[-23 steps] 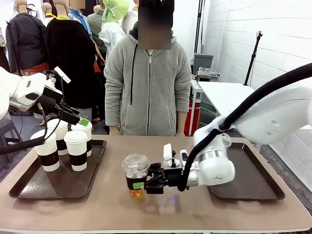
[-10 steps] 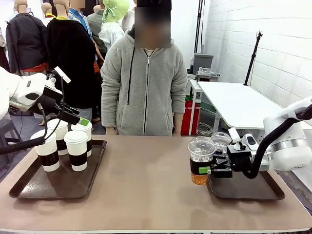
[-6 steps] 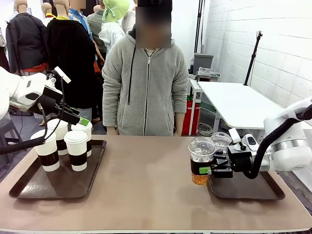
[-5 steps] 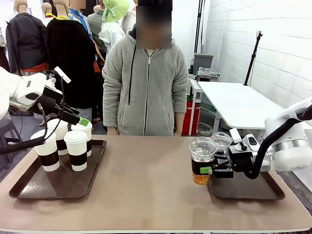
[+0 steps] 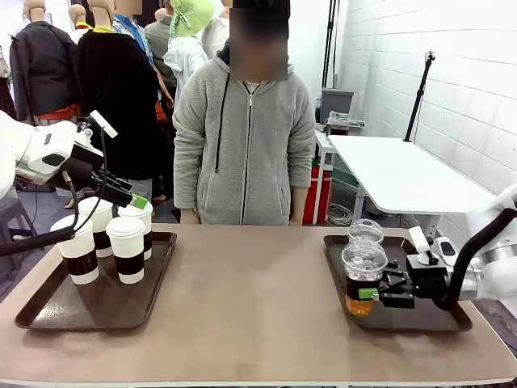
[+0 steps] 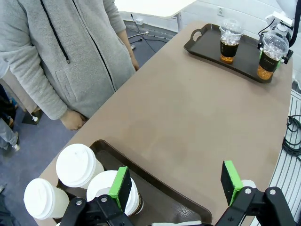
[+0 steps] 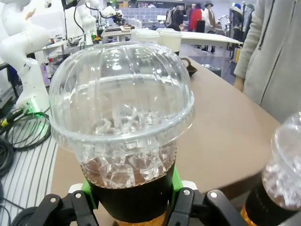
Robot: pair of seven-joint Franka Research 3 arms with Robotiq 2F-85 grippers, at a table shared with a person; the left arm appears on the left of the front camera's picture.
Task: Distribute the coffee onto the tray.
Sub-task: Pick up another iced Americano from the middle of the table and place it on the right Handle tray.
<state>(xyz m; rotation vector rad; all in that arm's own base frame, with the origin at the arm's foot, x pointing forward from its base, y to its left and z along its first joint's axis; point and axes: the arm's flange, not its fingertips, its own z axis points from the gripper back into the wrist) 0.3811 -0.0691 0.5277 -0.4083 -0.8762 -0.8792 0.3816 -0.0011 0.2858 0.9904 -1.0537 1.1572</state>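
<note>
Brown table, two dark trays

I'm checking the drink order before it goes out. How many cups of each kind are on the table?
White paper cups with white lids and black sleeves: 4
Clear plastic dome-lidded cups of amber iced coffee: 2
Total: 6

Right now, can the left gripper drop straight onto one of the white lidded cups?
Probably yes: the left gripper hovers open above the white lidded cups on the left tray, with nothing between.
</note>
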